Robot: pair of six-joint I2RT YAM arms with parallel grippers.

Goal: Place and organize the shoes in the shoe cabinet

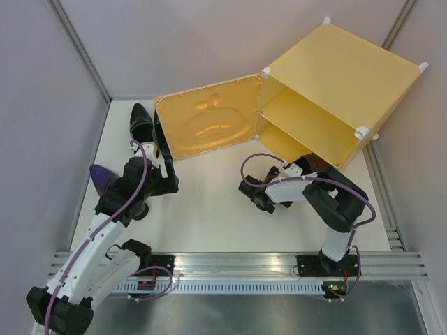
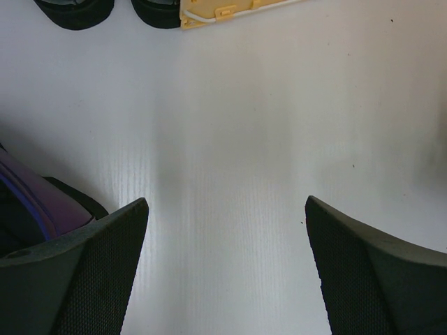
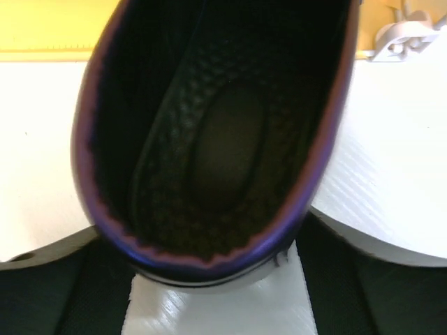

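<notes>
The yellow shoe cabinet (image 1: 339,73) stands at the back right, tilted, with its apple-embossed door (image 1: 209,122) swung open to the left. My right gripper (image 1: 305,169) is at the mouth of the lower compartment. In the right wrist view the heel of a dark purple shoe (image 3: 209,139) fills the gap between the wide jaws of the right gripper (image 3: 199,241), which hold no firm grip on it. A second purple shoe (image 1: 105,178) lies at the left beside my left arm. The black pair (image 1: 143,122) lies by the door's free edge. My left gripper (image 2: 225,201) is open over bare table.
Grey walls close in the white table on the left and at the back. The cabinet's inner shelf (image 1: 300,115) splits the opening. A metal rail (image 1: 237,265) runs along the near edge by the arm bases. The door's lower edge (image 2: 223,10) shows ahead of the left gripper.
</notes>
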